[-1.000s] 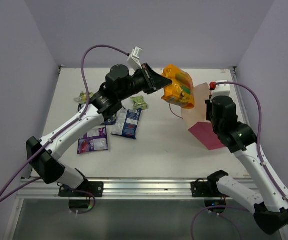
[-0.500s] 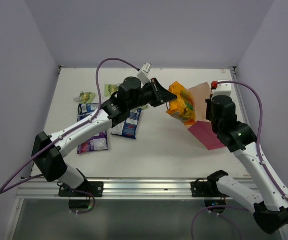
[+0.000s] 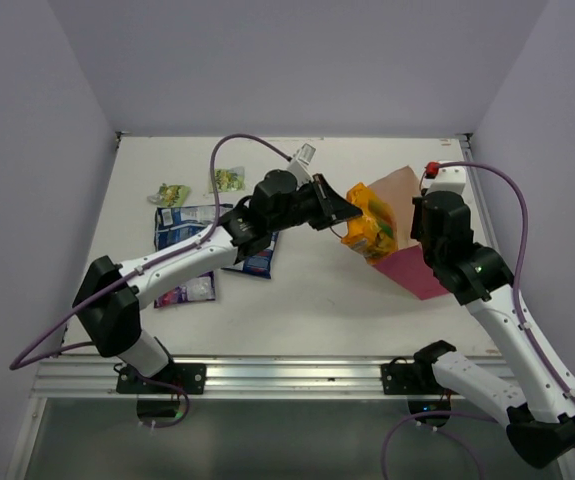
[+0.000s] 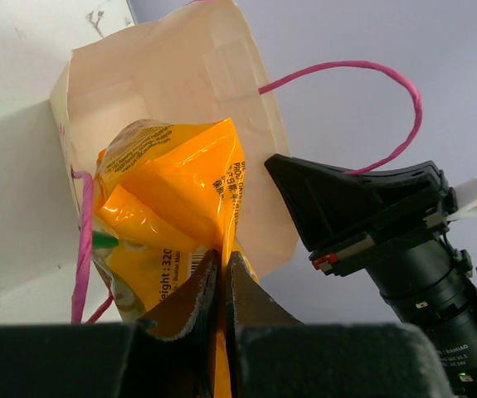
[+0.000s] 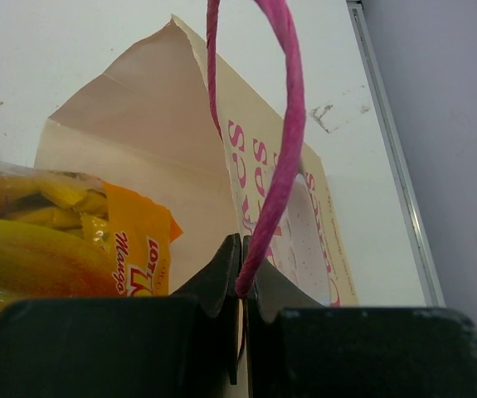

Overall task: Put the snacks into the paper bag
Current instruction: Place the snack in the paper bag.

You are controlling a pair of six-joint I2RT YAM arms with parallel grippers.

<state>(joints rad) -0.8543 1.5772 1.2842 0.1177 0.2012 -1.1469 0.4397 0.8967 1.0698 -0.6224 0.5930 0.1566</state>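
Note:
My left gripper (image 3: 345,212) is shut on the large orange packet (image 3: 370,222) and holds it at the open mouth of the paper bag (image 3: 407,262), partly inside. In the left wrist view the orange packet (image 4: 172,199) is pinched by its edge in front of the bag's cream inside (image 4: 180,75). My right gripper (image 5: 242,278) is shut on the bag's pink cord handle (image 5: 284,124) and holds the bag open. Two dark blue packets (image 3: 182,222) (image 3: 257,262), a purple packet (image 3: 187,290) and two green packets (image 3: 172,193) (image 3: 229,179) lie on the table at left.
The white table (image 3: 307,300) has walls on the left, back and right. A white camera mount with a red knob (image 3: 445,176) sits on my right arm's wrist. A metal rail (image 3: 287,375) runs along the near edge.
My left arm has reached lower and slightly further right, carrying the orange packet down into the bag's mouth. The right arm has stayed put.

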